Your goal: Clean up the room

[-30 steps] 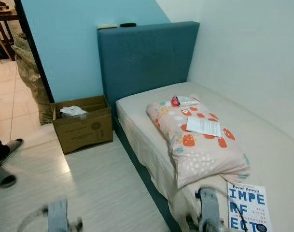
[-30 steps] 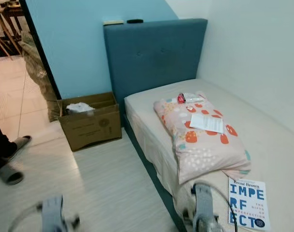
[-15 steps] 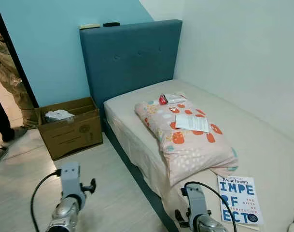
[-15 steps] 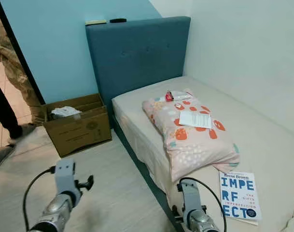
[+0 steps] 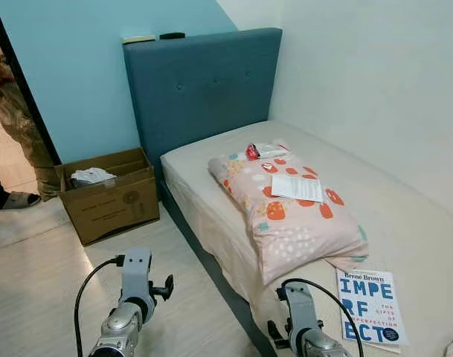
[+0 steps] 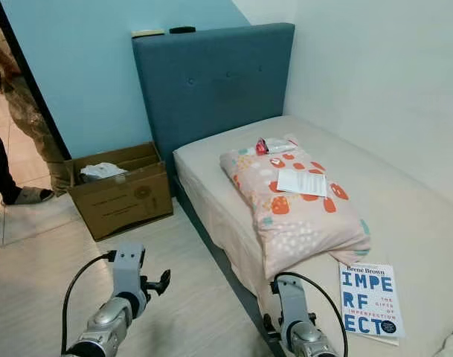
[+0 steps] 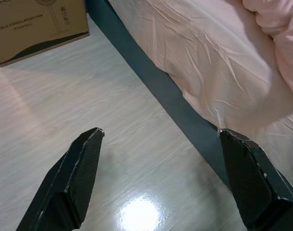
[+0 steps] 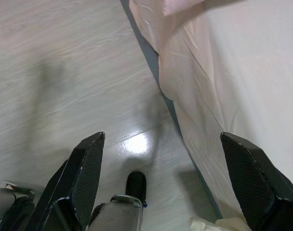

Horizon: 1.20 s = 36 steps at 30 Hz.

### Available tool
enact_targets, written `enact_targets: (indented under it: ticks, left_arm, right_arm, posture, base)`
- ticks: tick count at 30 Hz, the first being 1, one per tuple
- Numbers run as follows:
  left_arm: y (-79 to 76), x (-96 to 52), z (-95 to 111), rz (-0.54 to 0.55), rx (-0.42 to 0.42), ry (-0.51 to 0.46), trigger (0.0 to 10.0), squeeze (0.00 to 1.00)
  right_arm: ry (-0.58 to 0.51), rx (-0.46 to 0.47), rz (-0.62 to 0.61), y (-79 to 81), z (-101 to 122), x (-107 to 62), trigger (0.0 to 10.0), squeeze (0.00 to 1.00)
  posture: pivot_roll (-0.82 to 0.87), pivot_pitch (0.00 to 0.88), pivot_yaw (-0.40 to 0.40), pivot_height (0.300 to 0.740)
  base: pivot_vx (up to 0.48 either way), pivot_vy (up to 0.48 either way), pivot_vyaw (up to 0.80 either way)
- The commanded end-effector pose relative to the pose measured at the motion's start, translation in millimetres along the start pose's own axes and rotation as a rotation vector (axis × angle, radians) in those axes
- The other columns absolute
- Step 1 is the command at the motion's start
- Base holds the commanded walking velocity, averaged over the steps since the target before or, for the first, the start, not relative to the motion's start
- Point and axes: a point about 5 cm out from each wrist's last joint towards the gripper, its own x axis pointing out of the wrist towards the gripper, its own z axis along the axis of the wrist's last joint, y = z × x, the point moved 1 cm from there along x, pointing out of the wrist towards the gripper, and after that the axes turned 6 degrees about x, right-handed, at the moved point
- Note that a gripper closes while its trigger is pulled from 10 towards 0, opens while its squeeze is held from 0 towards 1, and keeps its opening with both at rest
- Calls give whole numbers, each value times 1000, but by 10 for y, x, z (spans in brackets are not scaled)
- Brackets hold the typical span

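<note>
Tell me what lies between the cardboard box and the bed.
Bare pale floor between cardboard box and bed, seen in the left eye view.

A person's dark trouser leg and sandalled foot (image 5: 10,198) were cut off by the head view's edge at the doorway. The white crumpled contents (image 5: 91,176) of the brown cardboard box (image 5: 111,201) were too small to identify. Two flat objects, one pale (image 5: 139,39) and one black (image 5: 172,35), on the blue padded headboard (image 5: 204,89) could not be made out. The white-and-blue paperback book (image 5: 371,306) had small print too fine to read.
</note>
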Motion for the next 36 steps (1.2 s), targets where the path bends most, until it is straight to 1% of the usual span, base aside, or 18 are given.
enact_targets:
  ticks: [1, 3, 5, 6, 8, 18, 25, 36]
  left_arm:
    - [11, 2, -18, -11, 5, 22, 10000, 0]
    - [8, 1, -19, -14, 9, 22, 10000, 0]
    - [7, 2, -34, -21, 13, 37, 10000, 0]
    - [7, 2, -34, -21, 13, 37, 10000, 0]
    - [1, 2, -39, -30, 14, 44, 10000, 0]
    - [-27, -2, -44, -52, 23, 39, 10000, 0]
    - [-48, 3, -45, -73, 42, 47, 10000, 0]
    - [-59, 18, -16, -76, 32, 40, 10000, 0]
  right_arm:
    - [0, -12, 12, 25, -20, -1, 10000, 0]
    - [0, -13, 15, 31, -20, 0, 10000, 0]
    - [-6, -15, 53, 68, -23, -1, 10000, 0]
    - [-6, -15, 53, 68, -23, -1, 10000, 0]
    - [-2, -20, 78, 93, -32, -2, 10000, 0]
    - [7, -19, 86, 105, -57, -4, 10000, 0]
    - [11, 12, 75, 86, -76, -7, 10000, 0]
    - [9, 10, 69, 67, -50, -5, 10000, 0]
  posture:
    - [7, 11, -38, 726]
    - [7, 11, -38, 726]
    - [14, 0, -36, 726]
    - [14, 0, -36, 726]
    - [17, 0, -36, 726]
    - [21, 0, -27, 726]
    - [10, 0, -17, 726]
    - [12, 5, -23, 726]
  base:
    - [0, 0, 0]
    - [0, 0, 0]
    - [0, 0, 0]
    - [0, 0, 0]
    - [0, 0, 706]
    - [0, 0, 789]
    - [0, 0, 0]
    - [296, 0, 0]
